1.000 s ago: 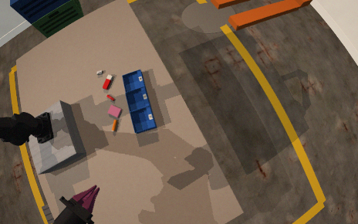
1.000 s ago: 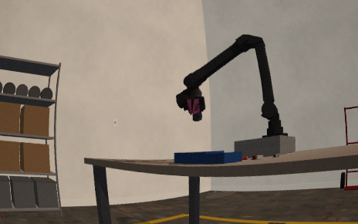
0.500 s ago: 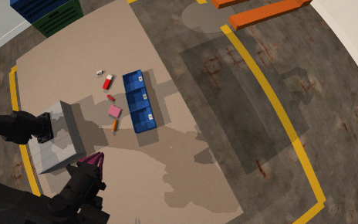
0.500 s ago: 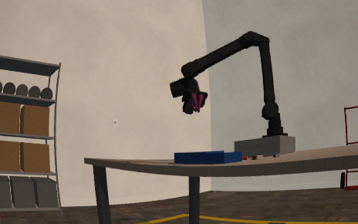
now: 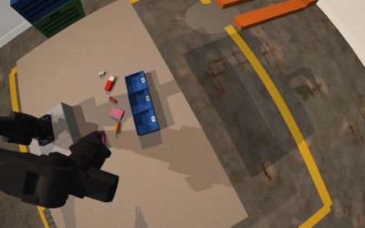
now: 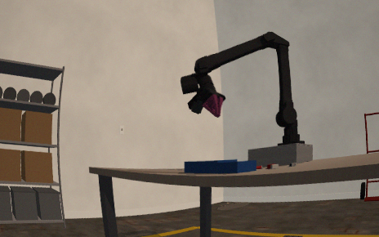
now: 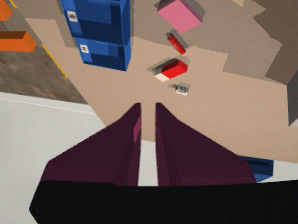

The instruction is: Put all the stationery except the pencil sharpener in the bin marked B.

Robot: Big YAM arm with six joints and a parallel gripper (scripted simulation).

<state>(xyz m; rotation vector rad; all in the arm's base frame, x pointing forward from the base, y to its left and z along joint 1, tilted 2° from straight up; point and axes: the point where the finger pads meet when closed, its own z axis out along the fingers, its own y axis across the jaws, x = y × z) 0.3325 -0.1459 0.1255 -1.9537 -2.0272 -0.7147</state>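
My gripper (image 6: 218,115) (image 7: 148,112) is shut and empty, high above the table, a narrow gap between its purple fingers; in the top view the arm mostly hides it. A silver sharpener-like piece (image 5: 101,74) (image 7: 181,90), a red-and-white eraser (image 5: 109,84) (image 7: 175,69), a small red piece (image 5: 112,99) (image 7: 176,44), a pink block (image 5: 116,113) (image 7: 180,15) and an orange piece (image 5: 116,127) lie in a row on the table. Three joined blue bins (image 5: 141,101) (image 6: 210,167) (image 7: 105,59) stand beside them and look empty. Their label letters are too small to read surely.
The grey base block (image 5: 60,118) (image 6: 271,154) stands behind the row of things. The table edge (image 6: 143,173) runs beyond the bins. Orange beams (image 5: 273,15), a shelf rack (image 6: 24,143) and a red hand truck (image 6: 377,151) stand away from the table.
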